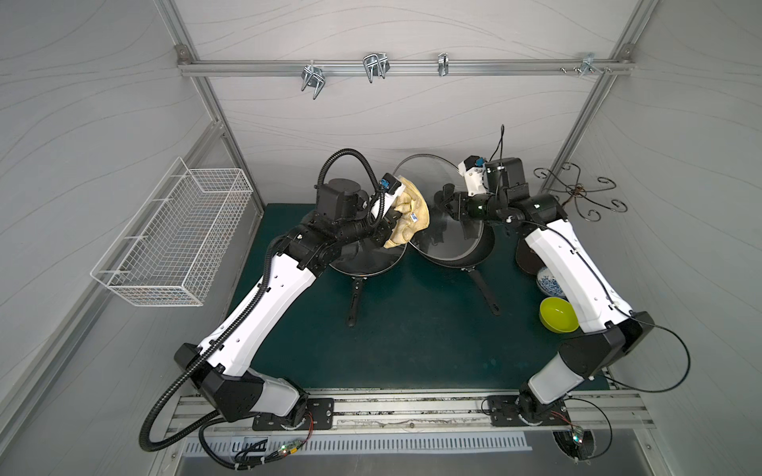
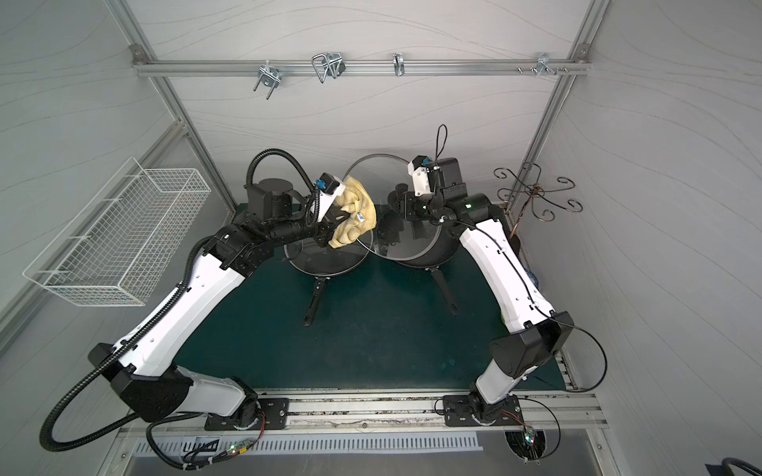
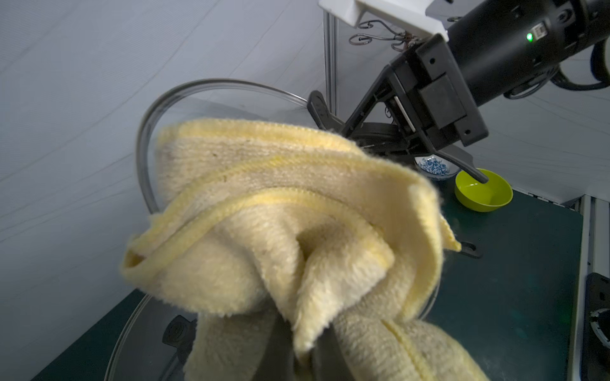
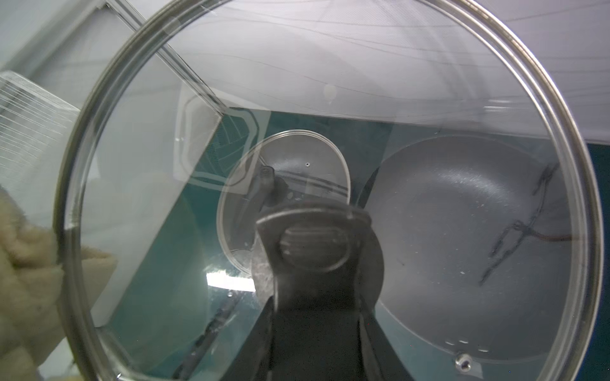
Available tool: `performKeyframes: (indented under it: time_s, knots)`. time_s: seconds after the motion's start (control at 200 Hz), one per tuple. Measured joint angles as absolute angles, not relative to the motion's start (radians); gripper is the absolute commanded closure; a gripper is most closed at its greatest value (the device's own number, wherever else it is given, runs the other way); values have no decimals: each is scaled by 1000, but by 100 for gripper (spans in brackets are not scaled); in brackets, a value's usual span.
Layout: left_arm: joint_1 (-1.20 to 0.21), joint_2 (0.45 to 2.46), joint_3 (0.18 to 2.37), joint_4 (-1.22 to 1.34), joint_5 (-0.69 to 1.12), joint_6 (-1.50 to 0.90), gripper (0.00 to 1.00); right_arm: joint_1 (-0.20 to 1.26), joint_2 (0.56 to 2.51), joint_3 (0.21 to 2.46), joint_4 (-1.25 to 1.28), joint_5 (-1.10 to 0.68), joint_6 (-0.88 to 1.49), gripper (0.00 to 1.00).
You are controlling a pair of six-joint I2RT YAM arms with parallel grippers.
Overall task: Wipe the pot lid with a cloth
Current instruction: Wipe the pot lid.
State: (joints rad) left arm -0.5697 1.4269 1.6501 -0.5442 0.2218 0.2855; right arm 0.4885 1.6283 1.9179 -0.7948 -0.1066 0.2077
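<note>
My right gripper (image 1: 447, 202) is shut on the black handle (image 4: 313, 244) of the glass pot lid (image 1: 424, 177), holding it on edge above a black pan (image 1: 468, 255). In the right wrist view the lid (image 4: 330, 82) fills the frame, steel rim all round. The pale yellow terry cloth (image 1: 408, 216) is bunched in my left gripper (image 1: 391, 224), which is shut on it with its fingers buried in the folds. The cloth (image 3: 297, 214) lies against the lid's (image 3: 214, 95) left side and rim. Both top views show the same, with the cloth (image 2: 354, 214) on the lid (image 2: 375, 177).
A second pan with its own glass lid (image 1: 363, 259) sits below my left wrist. A green bowl (image 1: 558, 315) and a blue-patterned bowl (image 1: 548, 280) stand by my right arm. A wire basket (image 1: 173, 235) hangs on the left wall, a metal hook stand (image 1: 577, 189) at back right.
</note>
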Motion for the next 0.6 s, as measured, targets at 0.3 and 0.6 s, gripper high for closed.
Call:
performKeyframes:
  time_s: [0.3,0.6]
  knots:
    - [-577,1443,1611,-619,136,284,100,608,1666,1917,-778,44,-37,100]
    - [-573,1443,1533,-593,88,249,100,604,1668,1913,-752,47,-76,100]
